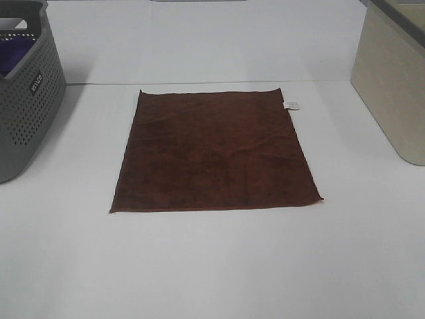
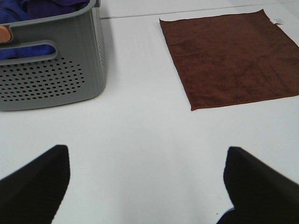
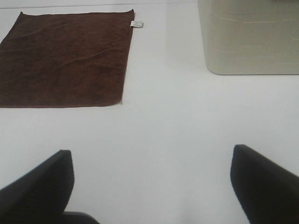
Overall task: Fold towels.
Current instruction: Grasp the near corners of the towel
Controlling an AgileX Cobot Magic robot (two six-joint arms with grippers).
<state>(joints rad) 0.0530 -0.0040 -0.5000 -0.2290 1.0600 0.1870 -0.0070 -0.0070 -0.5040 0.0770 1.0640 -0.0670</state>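
A dark reddish-brown towel [image 1: 214,151] lies flat and unfolded on the white table, with a small white tag [image 1: 291,105] at its far right corner. It also shows in the left wrist view [image 2: 231,58] and in the right wrist view [image 3: 65,58]. Neither gripper shows in the exterior high view. My left gripper [image 2: 147,186] is open and empty, over bare table, well back from the towel's near left corner. My right gripper [image 3: 152,186] is open and empty, over bare table, back from the towel's near right corner.
A grey perforated basket [image 1: 26,100] stands at the left with purple cloth [image 2: 42,9] inside. A beige bin [image 1: 392,80] stands at the right, also in the right wrist view [image 3: 250,37]. White table [image 1: 212,266] surrounds the towel.
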